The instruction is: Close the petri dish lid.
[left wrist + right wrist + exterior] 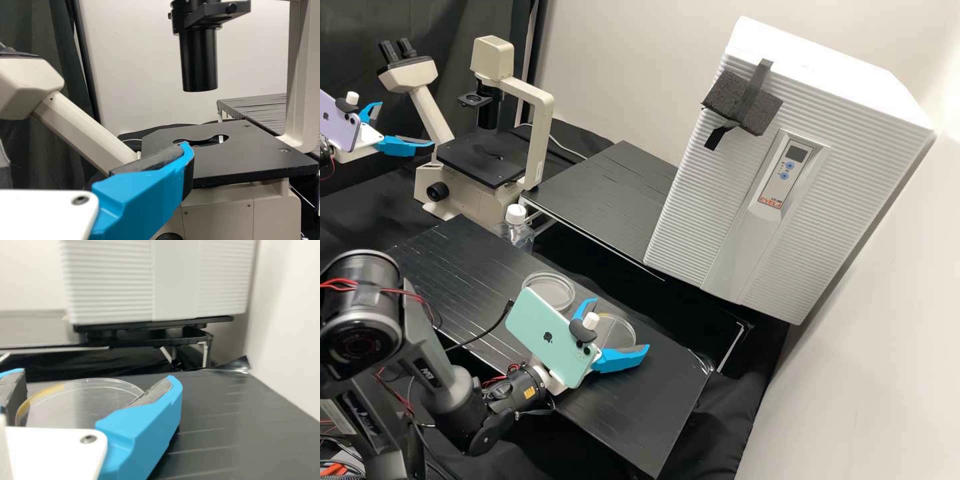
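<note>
Petri dish (pixel 613 328), clear, round, between right gripper (pixel 621 323)'s closed fingers; left gripper (pixel 407 123), fingers spread.

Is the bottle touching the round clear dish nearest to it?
Apart. The high view shows a strip of black bench between the bottle and that dish.
</note>
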You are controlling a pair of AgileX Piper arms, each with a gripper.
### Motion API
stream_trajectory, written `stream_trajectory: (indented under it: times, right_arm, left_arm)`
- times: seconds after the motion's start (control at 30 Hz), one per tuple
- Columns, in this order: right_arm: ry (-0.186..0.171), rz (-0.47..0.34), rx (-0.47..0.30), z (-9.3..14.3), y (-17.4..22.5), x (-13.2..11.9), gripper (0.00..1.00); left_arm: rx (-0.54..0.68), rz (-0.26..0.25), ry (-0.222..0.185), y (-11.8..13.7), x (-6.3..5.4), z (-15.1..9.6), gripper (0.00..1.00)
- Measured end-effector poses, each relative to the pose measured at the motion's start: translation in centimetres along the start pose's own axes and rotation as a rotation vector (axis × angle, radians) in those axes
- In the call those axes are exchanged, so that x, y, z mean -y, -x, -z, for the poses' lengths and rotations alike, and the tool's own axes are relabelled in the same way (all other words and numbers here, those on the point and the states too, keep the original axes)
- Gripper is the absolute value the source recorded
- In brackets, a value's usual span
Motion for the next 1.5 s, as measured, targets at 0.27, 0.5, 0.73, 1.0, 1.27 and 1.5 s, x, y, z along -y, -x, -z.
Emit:
stream_trajectory:
  times: [0.27,0.5,0.73,1.0,1.27,1.5]
  right_arm:
    - [-0.035,-0.034,-0.121,2.3,0.9,-0.8,0.00]
    - [0.026,0.073,-0.289,5.1,0.9,1.3,0.00]
    - [0.081,0.107,-0.362,6.7,0.7,3.0,0.00]
    - [0.130,0.148,-0.422,7.9,0.8,4.5,0.00]
    - [0.163,0.179,-0.421,8.0,0.8,5.2,0.00]
    - [0.195,0.239,-0.337,7.3,0.7,5.8,0.00]
  left_arm:
    - [0.000,0.000,0.000,0.0,0.0,0.0,1.00]
    - [0.000,0.000,0.000,0.0,0.0,0.0,1.00]
    - [0.000,0.000,0.000,0.0,0.0,0.0,1.00]
    - [0.000,0.000,0.000,0.0,0.0,0.0,1.00]
    - [0.000,0.000,0.000,0.0,0.0,0.0,1.00]
    - [0.000,0.000,0.000,0.0,0.0,0.0,1.00]
